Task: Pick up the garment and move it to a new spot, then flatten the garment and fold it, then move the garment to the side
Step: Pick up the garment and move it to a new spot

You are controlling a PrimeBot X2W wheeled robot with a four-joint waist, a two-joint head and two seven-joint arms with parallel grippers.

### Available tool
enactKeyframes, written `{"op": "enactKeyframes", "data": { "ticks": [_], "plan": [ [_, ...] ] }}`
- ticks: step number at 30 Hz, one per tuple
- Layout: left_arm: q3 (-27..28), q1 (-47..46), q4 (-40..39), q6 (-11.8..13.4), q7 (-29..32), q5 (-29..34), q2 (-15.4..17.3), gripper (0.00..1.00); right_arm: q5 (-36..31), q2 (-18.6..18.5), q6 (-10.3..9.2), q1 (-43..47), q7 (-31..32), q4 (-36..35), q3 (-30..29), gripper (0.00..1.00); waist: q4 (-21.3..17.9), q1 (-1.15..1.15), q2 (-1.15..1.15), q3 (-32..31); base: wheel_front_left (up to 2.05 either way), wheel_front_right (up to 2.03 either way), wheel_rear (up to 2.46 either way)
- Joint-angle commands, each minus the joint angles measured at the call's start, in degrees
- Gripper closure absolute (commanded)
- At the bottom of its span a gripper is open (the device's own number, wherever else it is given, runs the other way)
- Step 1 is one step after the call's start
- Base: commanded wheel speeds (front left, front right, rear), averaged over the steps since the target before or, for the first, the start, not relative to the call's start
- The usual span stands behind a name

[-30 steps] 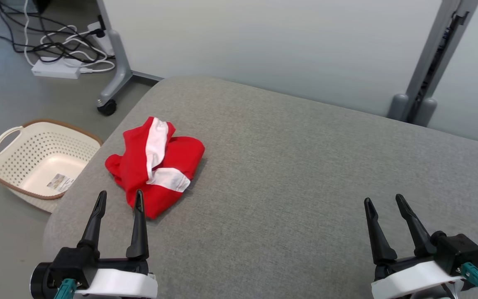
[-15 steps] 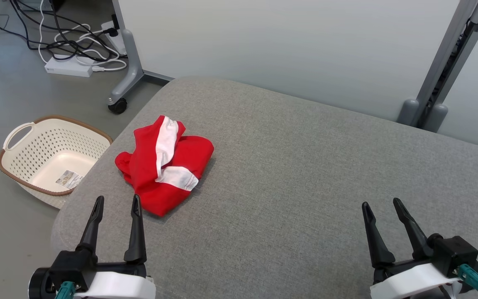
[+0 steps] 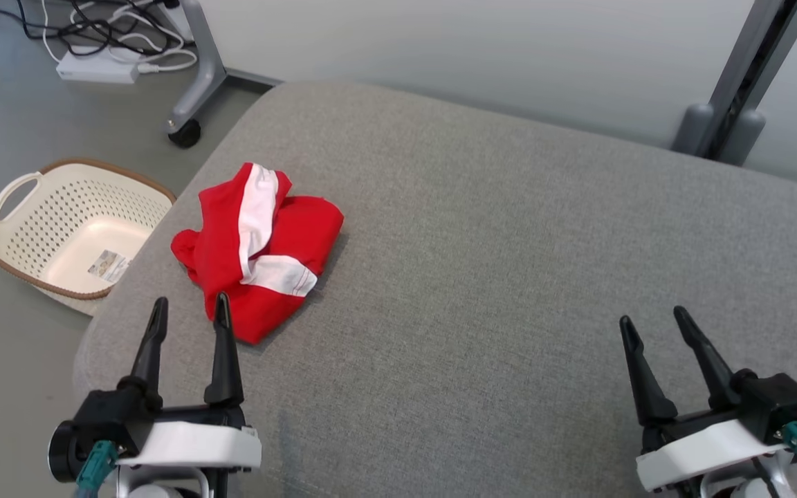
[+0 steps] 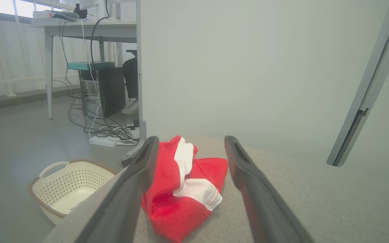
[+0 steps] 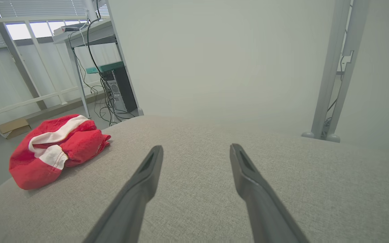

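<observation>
Left tool (image 3: 190, 299) and right tool (image 3: 651, 315) spread, empty. Garment (image 3: 253, 249), left of centre, lies bunched near the counter (image 3: 509, 242) edge; pinching one layer could perhaps drag it off.

One garment (image 3: 258, 250), one basket (image 3: 46, 214)

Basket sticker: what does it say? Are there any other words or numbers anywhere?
Nothing here can be read.
Sticker inside the basket: print too small and blurred to read.
Red and white garment: no letters or numbers seen.
</observation>
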Motion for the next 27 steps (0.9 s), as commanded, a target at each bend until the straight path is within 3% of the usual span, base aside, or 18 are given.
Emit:
{"op": "enactKeyframes", "data": {
  "ticks": [1, 13, 18, 27],
  "plan": [
    [0.09, -1.61, 0.27, 0.64, -0.03, -0.45, 0.19, 0.0, -0.49, -0.97, 0.0, -1.24, -0.34, -0.56, -0.1, 0.0, -0.23, 0.0, 0.0, 2.21, 0.0, 0.0, 0.0],
    [1.17, -15.05, 5.87, 3.49, -0.04, -4.67, 0.19, 0.0, -1.58, -7.0, 0.01, -7.26, -0.34, -2.32, 1.21, 0.0, -1.34, 0.0, 0.0, 13.0, 0.0, 0.0, 0.0],
    [1.8, -20.32, 12.02, 2.91, -0.03, -6.32, 0.16, 0.0, -1.45, -8.27, 0.0, -9.23, -0.34, -2.54, 2.15, 0.0, -2.03, 0.0, 0.0, 15.03, 0.0, 0.0, 0.0],
    [4.08, -33.79, 33.95, 1.99, 1.31, -10.03, 0.56, 0.0, -2.14, -9.55, 0.01, -11.08, -0.34, -2.41, 3.78, 0.0, -3.64, 0.0, 0.0, 16.28, 0.0, 0.0, 0.0]
  ]
}}
